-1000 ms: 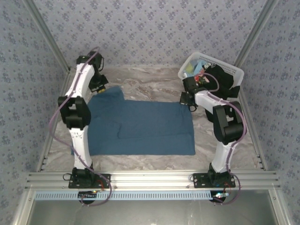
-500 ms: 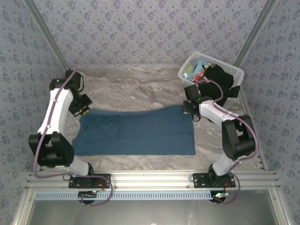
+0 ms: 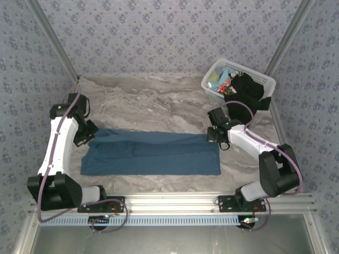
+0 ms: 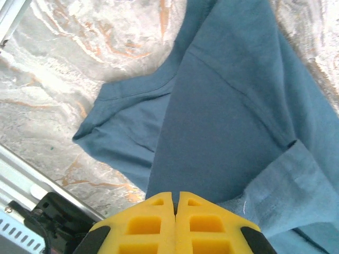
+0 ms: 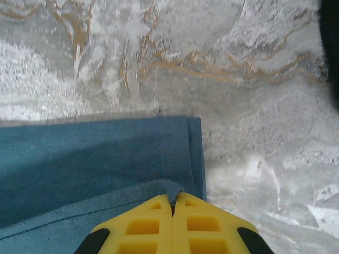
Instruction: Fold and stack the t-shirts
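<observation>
Showed the blue t-shirt (image 3: 153,153) spread as a wide band across the lower centre of the overhead frame, on the marble table (image 3: 153,100). Found its left end pinched by the left gripper (image 3: 90,134), jaws closed, and its upper right corner by the right gripper (image 3: 213,136), likewise closed. Noted a black t-shirt (image 3: 246,91) draped over the white basket (image 3: 206,83), upper right.

My left fingers (image 4: 143,222) run off the bottom edge, and the blue shirt (image 4: 228,106) runs off the top and right, so I can't see where it ends. The fold slips in between my right fingers (image 5: 204,222) — how much cloth is pinched there is hidden. A dark shape (image 5: 331,42) is cut off at the corner. The clothes (image 3: 228,84) in the basket (image 3: 211,79) are too small and tangled to tell apart.
</observation>
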`<act>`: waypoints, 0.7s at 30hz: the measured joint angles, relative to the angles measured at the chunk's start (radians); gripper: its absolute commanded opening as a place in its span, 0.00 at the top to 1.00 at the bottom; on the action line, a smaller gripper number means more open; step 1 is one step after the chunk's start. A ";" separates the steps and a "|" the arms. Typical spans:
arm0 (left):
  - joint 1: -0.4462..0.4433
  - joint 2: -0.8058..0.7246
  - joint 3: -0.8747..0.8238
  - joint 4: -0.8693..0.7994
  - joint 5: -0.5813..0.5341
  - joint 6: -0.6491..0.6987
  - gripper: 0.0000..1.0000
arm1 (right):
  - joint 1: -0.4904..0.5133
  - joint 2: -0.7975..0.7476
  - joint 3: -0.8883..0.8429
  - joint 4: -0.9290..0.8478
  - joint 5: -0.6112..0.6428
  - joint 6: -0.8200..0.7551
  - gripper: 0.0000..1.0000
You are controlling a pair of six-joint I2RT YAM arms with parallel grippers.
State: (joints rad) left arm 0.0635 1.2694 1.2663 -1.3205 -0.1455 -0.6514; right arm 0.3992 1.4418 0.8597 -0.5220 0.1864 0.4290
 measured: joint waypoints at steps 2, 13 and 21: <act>0.000 -0.025 -0.029 -0.008 -0.010 -0.001 1.00 | 0.013 -0.010 -0.013 -0.014 0.000 0.004 1.00; -0.015 -0.132 -0.250 -0.006 -0.015 -0.060 1.00 | 0.036 -0.025 -0.033 -0.089 0.027 0.041 1.00; -0.034 -0.150 -0.330 0.024 -0.005 -0.095 1.00 | 0.047 -0.045 -0.042 -0.129 0.053 0.058 1.00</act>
State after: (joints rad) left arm 0.0296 1.1191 0.9367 -1.2968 -0.1501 -0.7467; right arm 0.4458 1.3972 0.8173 -0.6506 0.2390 0.4866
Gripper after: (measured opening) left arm 0.058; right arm 0.059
